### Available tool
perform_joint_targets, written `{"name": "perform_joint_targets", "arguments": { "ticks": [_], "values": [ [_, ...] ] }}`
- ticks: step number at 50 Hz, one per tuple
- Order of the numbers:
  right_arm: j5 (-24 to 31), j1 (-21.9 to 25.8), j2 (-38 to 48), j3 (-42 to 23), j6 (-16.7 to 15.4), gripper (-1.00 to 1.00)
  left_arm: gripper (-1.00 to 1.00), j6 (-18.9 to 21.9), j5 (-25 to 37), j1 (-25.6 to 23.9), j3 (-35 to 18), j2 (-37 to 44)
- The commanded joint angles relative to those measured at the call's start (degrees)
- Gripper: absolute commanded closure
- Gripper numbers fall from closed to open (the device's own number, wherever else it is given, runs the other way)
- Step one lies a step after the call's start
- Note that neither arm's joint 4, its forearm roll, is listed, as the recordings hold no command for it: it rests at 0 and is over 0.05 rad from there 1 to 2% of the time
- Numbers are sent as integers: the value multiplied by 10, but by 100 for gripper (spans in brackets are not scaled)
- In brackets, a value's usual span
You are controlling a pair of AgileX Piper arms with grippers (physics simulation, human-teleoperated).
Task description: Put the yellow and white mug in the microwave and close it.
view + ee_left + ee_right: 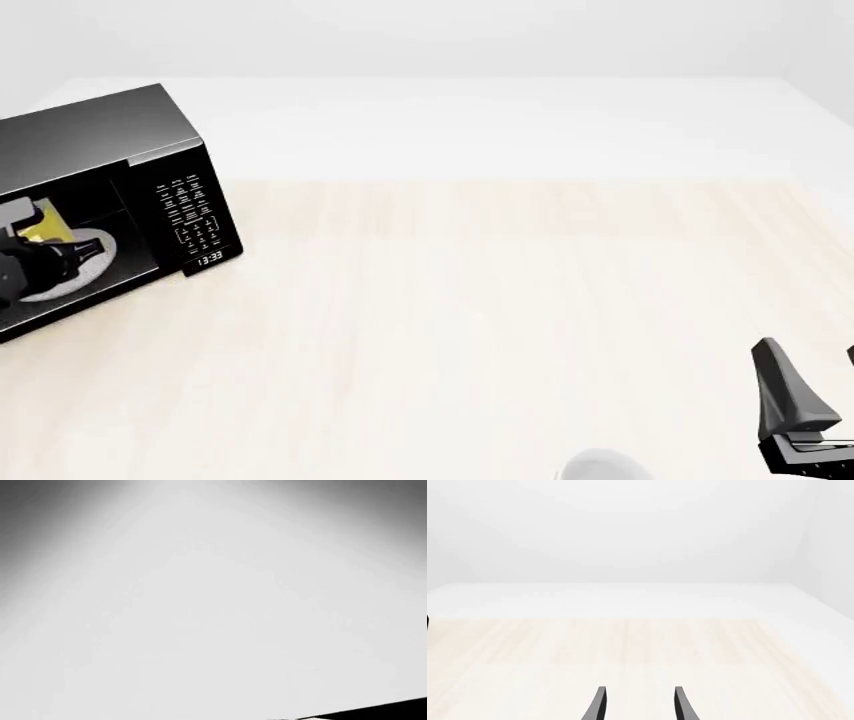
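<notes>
The black microwave [120, 125] stands at the far left of the table with its cavity showing; its door is out of view. The yellow and white mug [51, 224] sits inside, at the back of the white turntable plate [91, 246]. My left gripper [60, 262] reaches into the cavity just in front of the mug; its jaws are too dark to read. The left wrist view shows a blank white surface with a black edge at the bottom right corner. My right gripper [817, 378] is open and empty at the near right, its fingers [599, 704] apart over bare table.
The microwave's button panel and clock [194, 215] face the table's middle. A white rounded object [603, 468] shows at the bottom edge, left of the right gripper. The light wooden tabletop [507, 300] ends at a white far edge.
</notes>
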Motion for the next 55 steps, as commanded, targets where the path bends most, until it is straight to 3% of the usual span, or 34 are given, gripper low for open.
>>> {"name": "perform_joint_targets", "arguments": {
  "ticks": [1,25,26,55],
  "values": [
    [0,0,0,0,0,-100,100,7,-5,5,-19,21],
    [0,0,0,0,0,-100,100,18,-4,1,-24,62],
    [0,0,0,0,0,-100,-100,19,-3,2,-24,61],
    [0,0,0,0,0,-100,-100,7,7,-19,-6,28]
  ]
}}
